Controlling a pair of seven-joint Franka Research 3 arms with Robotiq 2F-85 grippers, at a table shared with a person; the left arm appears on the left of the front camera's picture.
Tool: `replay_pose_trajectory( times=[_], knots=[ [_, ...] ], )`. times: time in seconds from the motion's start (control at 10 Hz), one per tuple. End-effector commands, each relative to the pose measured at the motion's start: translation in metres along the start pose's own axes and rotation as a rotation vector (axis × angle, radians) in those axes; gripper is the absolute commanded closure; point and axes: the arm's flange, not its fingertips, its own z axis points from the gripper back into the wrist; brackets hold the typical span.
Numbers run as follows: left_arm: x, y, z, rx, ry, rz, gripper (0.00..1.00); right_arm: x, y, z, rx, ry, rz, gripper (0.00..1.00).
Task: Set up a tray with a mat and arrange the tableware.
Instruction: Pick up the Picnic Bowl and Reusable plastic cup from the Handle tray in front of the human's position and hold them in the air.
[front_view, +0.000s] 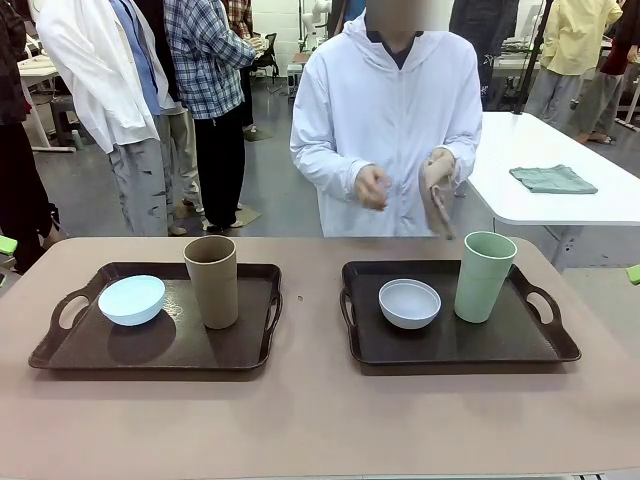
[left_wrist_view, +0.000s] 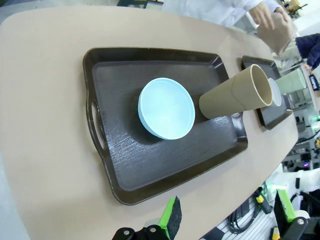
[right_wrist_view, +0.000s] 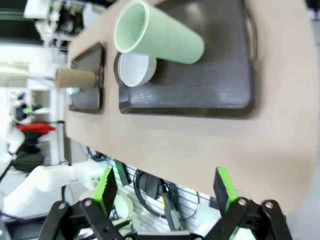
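With left pincer and right pincer wide open, empty, we should wait clear for the person's folded tan cloth mat.

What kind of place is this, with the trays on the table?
Likely a robotics lab or demo hall: green-padded robot fingers face the tray table, onlookers stand around, and a white worktable sits behind.

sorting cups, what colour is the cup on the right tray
The cup is light green, clearest in the front view.

near table edge bare, tan tumbler, green tumbler standing tall
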Motion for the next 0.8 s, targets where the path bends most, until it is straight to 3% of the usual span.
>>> replay_pose_trajectory(
  times=[0.0,0.2,0.3,0.5,0.7],
  knots=[
    [0.009,-0.036,-0.009,0.090,-0.002,-0.026,0.00,0.027,0.017,0.004,0.018,-0.076,0.223,0.00],
    [0.031,-0.098,-0.025,0.198,0.008,-0.068,0.00,0.053,0.033,-0.013,-0.038,-0.011,0.381,0.00],
    [0.041,-0.129,-0.032,0.240,0.016,-0.101,0.00,0.066,0.031,-0.020,-0.045,0.085,0.510,0.00],
    [0.049,-0.178,-0.052,0.297,0.036,-0.139,0.00,0.089,0.021,-0.023,-0.069,0.163,0.692,0.00],
    [0.056,-0.225,-0.087,0.359,0.112,-0.149,0.00,0.113,0.019,-0.025,-0.027,0.182,0.865,0.00]
  ],
)
